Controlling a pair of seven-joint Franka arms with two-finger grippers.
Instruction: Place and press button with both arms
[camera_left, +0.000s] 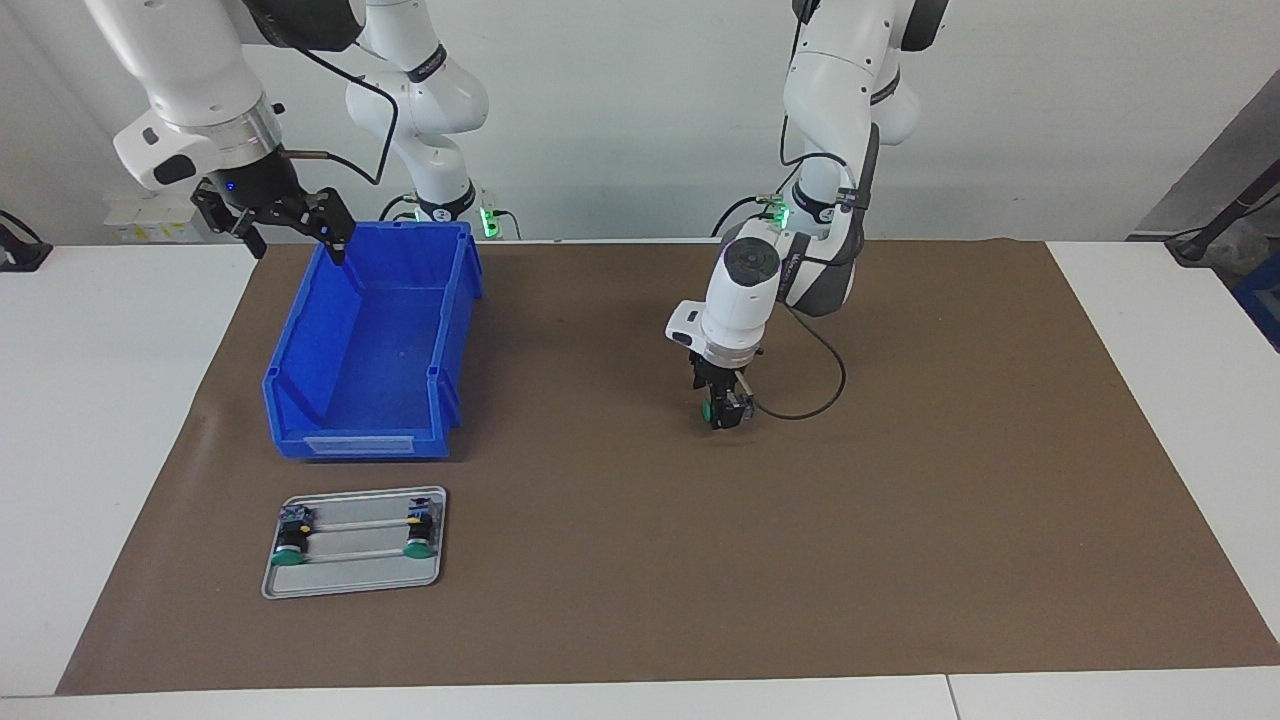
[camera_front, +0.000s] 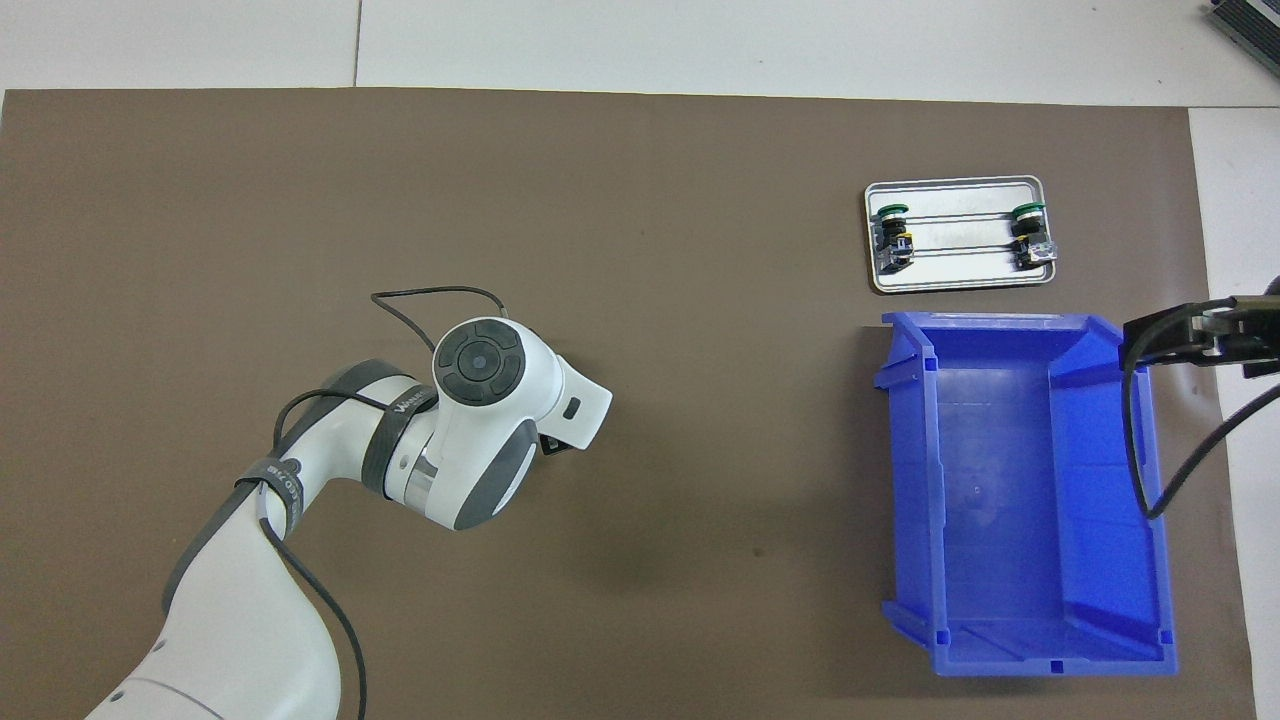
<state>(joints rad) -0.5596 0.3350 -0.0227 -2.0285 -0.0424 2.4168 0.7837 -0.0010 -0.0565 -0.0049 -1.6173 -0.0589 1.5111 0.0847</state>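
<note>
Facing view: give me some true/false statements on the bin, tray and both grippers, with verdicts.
1. The blue bin is empty. True.
2. The metal tray holds one button. False: two green-capped buttons lie on it.
3. The left gripper is down at the brown mat with a green-capped button between its fingers. True.
4. The right gripper is inside the bin, touching its floor. False: it hangs in the air by the bin's rim, holding nothing.
5. The tray sits nearer to the robots than the bin. False: it lies farther.
</note>
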